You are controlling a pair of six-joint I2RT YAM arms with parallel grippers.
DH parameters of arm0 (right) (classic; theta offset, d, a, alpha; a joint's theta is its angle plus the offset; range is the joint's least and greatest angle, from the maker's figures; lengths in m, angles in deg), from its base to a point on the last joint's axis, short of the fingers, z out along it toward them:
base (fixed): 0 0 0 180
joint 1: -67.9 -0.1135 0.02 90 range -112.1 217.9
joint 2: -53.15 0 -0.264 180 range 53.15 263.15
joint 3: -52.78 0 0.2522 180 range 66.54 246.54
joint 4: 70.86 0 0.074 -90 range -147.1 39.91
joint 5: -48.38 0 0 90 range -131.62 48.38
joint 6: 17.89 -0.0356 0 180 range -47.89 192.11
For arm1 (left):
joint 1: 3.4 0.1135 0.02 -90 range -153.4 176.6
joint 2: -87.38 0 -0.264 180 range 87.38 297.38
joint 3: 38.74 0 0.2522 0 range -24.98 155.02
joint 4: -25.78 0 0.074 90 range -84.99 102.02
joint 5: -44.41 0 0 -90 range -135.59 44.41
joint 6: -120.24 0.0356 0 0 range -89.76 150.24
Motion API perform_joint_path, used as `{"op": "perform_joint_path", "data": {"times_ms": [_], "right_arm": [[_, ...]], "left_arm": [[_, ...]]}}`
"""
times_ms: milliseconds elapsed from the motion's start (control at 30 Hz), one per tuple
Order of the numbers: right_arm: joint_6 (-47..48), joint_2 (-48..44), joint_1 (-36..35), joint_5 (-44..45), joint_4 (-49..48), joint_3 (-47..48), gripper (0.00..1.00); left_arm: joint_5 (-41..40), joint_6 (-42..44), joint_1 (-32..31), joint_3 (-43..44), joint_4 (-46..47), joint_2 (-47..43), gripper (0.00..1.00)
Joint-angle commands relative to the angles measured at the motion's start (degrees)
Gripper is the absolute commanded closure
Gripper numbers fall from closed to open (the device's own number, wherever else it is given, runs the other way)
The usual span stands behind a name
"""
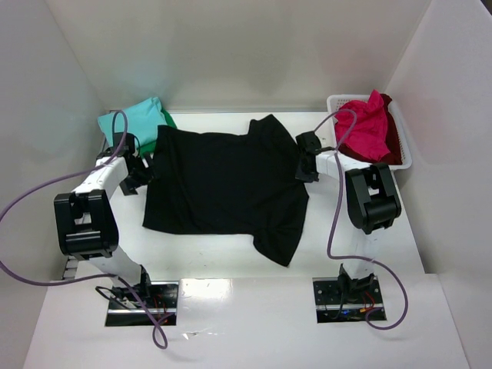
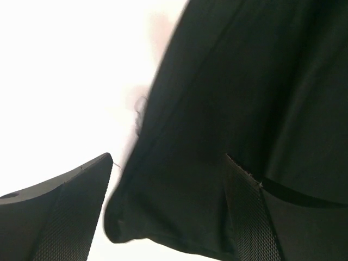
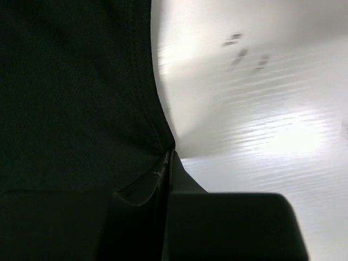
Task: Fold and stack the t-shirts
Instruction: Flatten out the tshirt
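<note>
Your right gripper (image 3: 166,163) is clenched on the black shirt's (image 1: 223,184) right edge. Your left gripper (image 2: 168,163) stands wide open astride its left edge. The shirt lies spread mid-worktop (image 1: 207,250). The basket (image 1: 405,150), far right corner, holds a pink-red shirt (image 1: 365,127) and a dark red shirt (image 1: 392,132). A teal shirt (image 1: 138,119) and a green shirt (image 1: 168,119) lie far left.

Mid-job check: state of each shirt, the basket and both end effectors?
black t-shirt: unfolded, spread flat mid-table
teal t-shirt: looks folded, top of the far-left pile
green t-shirt: mostly hidden under it
basket: upright, far right
pink-red t-shirt: crumpled in the basket
dark red t-shirt: bunched beneath it
left end effector: open, straddling the black shirt's left edge
right end effector: shut on its right edge
</note>
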Motion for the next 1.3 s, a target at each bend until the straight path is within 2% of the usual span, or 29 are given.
{"op": "perform_joint_path", "data": {"times_ms": [0,200,300,433,800,867,900,1033,1267], "right_arm": [[-0.5,-2.1,2.5,4.4,3.3,-1.8,1.0],[-0.5,-3.1,4.8,5.4,4.6,-3.6,1.0],[-0.5,-3.1,4.8,4.0,3.5,-3.6,1.0],[-0.5,-3.1,4.8,4.6,3.5,-3.6,1.0],[-0.5,-3.1,6.5,4.9,2.9,-4.7,1.0],[0.1,-3.1,6.5,4.9,2.9,-4.7,1.0],[0.1,-3.1,6.5,4.9,2.9,-4.7,1.0],[0.1,-3.1,6.5,4.9,2.9,-4.7,1.0],[0.1,-3.1,7.0,4.9,2.9,-4.7,1.0]], "left_arm": [[2.3,1.7,0.4,2.0,0.7,0.9,0.12],[12.4,5.2,0.4,2.0,2.3,2.5,0.23],[15.2,7.3,-1.5,2.0,2.9,3.6,0.25],[15.2,7.3,-4.1,2.0,2.9,5.9,0.25],[12.2,7.3,-6.2,2.0,2.9,10.2,0.27],[11.6,6.8,-6.2,2.0,2.9,10.2,0.33],[11.0,6.8,-6.2,2.0,2.9,10.8,0.41],[11.0,6.8,-6.2,2.0,2.9,11.3,0.49],[8.7,6.2,-6.2,2.0,2.3,11.8,0.78]]}}
